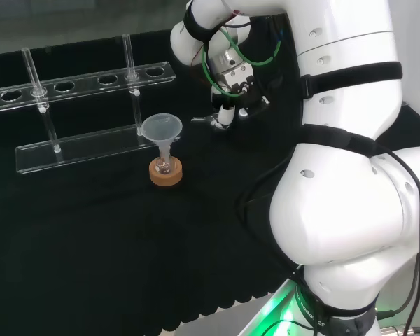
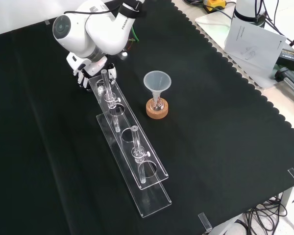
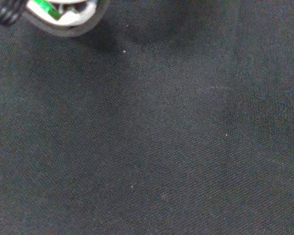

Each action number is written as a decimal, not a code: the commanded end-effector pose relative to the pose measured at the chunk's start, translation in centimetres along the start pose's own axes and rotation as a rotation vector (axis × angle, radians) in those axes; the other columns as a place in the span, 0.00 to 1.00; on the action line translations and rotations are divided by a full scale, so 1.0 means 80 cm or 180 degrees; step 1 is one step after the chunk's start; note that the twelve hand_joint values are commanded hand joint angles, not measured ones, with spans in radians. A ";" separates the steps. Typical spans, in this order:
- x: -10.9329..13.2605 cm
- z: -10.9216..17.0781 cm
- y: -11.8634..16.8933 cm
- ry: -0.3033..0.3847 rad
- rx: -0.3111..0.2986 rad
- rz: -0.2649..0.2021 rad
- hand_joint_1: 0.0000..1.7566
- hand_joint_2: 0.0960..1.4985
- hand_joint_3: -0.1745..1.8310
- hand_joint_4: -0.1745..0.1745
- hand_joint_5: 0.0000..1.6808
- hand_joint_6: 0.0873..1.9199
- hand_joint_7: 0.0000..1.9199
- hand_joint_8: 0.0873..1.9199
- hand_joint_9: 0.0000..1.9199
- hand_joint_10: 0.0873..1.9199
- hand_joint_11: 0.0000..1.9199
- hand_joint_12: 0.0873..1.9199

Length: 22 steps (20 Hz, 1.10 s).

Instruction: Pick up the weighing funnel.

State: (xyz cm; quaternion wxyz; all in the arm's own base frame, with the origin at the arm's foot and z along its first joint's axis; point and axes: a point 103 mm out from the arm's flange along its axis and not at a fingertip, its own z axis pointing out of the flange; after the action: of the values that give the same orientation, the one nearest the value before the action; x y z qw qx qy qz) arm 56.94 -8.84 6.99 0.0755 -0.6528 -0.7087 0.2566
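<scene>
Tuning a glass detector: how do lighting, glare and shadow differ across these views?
Head view: green glow at the arm's base; clear rack shows by bright edges. Front view: even light, funnel pale on black cloth. Wrist view: soft shadow darkens the cloth.

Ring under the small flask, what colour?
The ring is tan brown, clearest in the front view.

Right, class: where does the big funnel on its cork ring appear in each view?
Head view: funnel left of centre, by the right end of the clear rack.
Front view: upper middle, right of the rack.
Wrist view: black cloth close up.
Shared landmark: the rack, in head and front views.
</scene>
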 end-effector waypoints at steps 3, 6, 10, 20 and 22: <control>0.000 0.001 0.001 0.0081 -0.0018 -0.0057 0.46 0.35 0.37 0.45 0.33 0.36 0.24 0.32 0.38 0.23 0.24 0.65; -0.002 0.001 -0.001 0.0062 -0.0028 -0.0052 0.46 0.35 0.37 0.44 0.32 0.36 0.24 0.32 0.38 0.23 0.23 0.65; 0.003 -0.002 -0.001 0.0033 -0.0033 -0.0052 0.45 0.35 0.37 0.44 0.32 0.35 0.23 0.33 0.38 0.24 0.23 0.66; 0.010 0.000 0.005 -0.0050 0.0029 0.0033 0.45 0.36 0.37 0.47 0.36 0.37 0.24 0.33 0.38 0.24 0.23 0.66; 0.009 0.001 0.006 -0.0068 0.0029 0.0043 0.46 0.38 0.36 0.53 0.43 0.36 0.25 0.33 0.38 0.25 0.24 0.66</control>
State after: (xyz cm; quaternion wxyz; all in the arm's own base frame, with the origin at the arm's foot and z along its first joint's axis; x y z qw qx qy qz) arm 57.09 -8.33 6.88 0.0742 -0.6528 -0.7081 0.2588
